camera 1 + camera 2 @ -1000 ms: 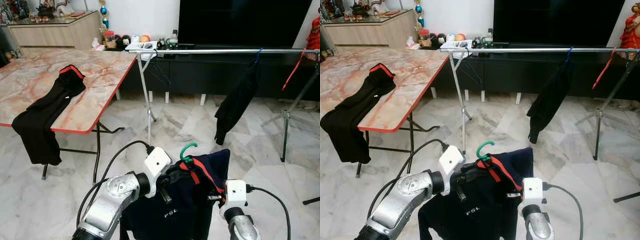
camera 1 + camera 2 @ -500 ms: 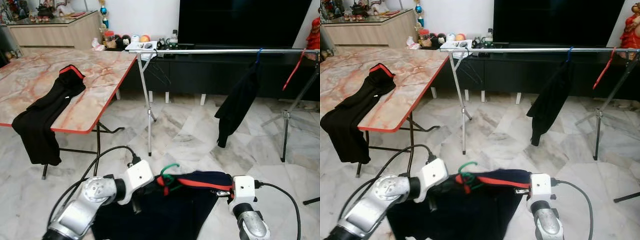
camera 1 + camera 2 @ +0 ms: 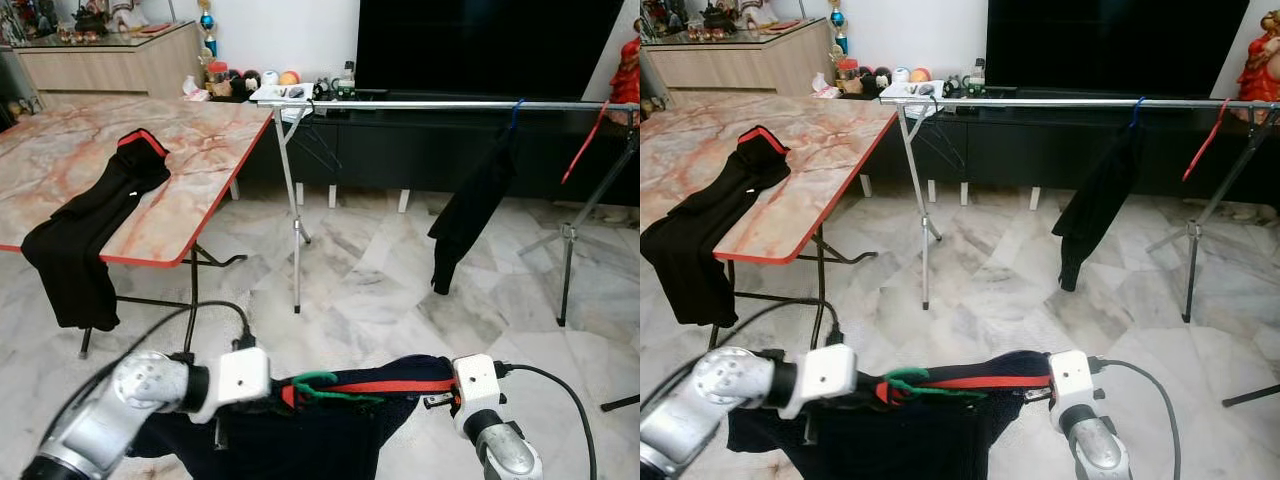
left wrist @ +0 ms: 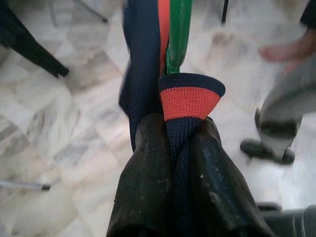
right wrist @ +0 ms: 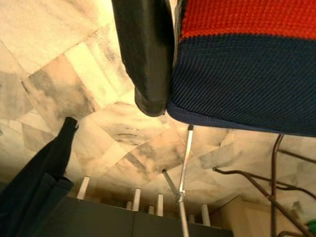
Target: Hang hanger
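A navy shirt (image 3: 330,440) with red trim sits on a green hanger (image 3: 330,385), stretched low in front of me between both grippers. The hanger's hook lies sideways against the collar. My left gripper (image 4: 180,133) is shut on the shirt's red and navy collar, with the green hanger (image 4: 178,29) just beyond its fingertips. My right gripper (image 3: 437,400) is shut on the other end of the collar; one finger (image 5: 148,49) presses against the fabric. The silver clothes rail (image 3: 450,103) runs across the room ahead, well above the shirt.
A black garment (image 3: 470,215) on a blue hanger and a red hanger (image 3: 585,140) hang on the rail. A marble-topped table (image 3: 200,170) at the left holds another black garment (image 3: 90,220). A person's foot (image 4: 291,49) and shoe (image 4: 269,143) are on the floor nearby.
The left gripper has dropped and moved left, away from the right one. The shirt now hangs stretched wide, and the hanger hook has tipped from upright to sideways.
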Tool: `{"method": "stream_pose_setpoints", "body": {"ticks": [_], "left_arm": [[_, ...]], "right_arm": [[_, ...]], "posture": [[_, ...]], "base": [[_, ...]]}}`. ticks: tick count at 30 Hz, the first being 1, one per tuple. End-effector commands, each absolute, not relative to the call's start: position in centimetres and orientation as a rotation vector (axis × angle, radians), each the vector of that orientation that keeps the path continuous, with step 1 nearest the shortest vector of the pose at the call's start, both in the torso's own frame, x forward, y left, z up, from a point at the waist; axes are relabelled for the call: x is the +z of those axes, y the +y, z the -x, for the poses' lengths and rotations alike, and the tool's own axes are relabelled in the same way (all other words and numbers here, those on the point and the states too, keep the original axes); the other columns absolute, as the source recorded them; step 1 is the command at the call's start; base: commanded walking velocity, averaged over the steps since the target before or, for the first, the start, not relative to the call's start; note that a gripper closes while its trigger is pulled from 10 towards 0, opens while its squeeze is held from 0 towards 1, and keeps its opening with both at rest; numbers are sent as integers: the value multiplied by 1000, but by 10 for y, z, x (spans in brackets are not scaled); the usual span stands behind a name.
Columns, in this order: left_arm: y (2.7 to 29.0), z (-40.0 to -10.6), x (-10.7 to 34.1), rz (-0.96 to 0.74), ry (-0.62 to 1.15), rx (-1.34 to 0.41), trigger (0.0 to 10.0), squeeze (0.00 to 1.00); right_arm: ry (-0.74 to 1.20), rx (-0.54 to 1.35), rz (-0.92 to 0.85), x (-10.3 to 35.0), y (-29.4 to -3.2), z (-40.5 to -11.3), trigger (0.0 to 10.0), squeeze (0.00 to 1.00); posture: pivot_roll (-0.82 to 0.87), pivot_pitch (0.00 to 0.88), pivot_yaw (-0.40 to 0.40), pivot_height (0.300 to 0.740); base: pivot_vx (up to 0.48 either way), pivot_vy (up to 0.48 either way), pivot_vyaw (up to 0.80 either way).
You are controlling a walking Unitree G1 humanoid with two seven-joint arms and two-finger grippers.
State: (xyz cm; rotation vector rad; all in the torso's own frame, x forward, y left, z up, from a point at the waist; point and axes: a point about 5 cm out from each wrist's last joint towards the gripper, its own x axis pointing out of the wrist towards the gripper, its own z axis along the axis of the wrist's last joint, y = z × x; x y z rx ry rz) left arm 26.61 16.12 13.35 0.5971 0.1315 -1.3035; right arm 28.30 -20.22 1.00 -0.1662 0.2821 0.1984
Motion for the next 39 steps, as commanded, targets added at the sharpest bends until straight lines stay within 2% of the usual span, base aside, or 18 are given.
{"method": "stream_pose_setpoints", "body": {"ticks": [1,7,11,14,18,27,37,38,39], "left_arm": [[176,-269,149,-581,92,-1270,10000,0],[193,-259,155,-511,109,-1342,10000,0],[189,-250,156,-423,118,-1420,10000,0],[185,-245,145,-500,203,-1470,10000,0],[180,-243,147,-481,181,-1496,10000,0],[182,-261,165,-326,9,-1326,10000,0],[182,-260,155,-303,69,-1281,10000,0],[180,-262,151,-307,89,-1255,10000,0],[179,-263,150,-308,97,-1240,10000,0]], "right_arm": [[312,155,172,8,-216,-279,0,0],[321,179,186,6,-215,-278,0,0],[320,175,192,7,-215,-279,0,0],[316,162,196,9,-217,-281,0,0],[312,162,198,11,-217,-283,0,0],[327,162,196,7,-216,-279,0,0],[343,165,187,2,-211,-275,0,0],[344,164,184,1,-210,-275,1176,0],[345,163,183,1,-210,-275,1176,0]], "posture": [[123,0,-2,740],[119,9,-7,740],[119,11,-5,740],[115,13,-5,740],[114,11,-2,740],[115,8,0,740],[116,6,2,740],[116,6,2,740],[117,6,3,740]], "base": [[0,0,0],[0,0,0],[0,0,0],[0,0,0],[0,0,0],[0,0,0],[0,0,0],[0,0,0],[0,0,0]]}}
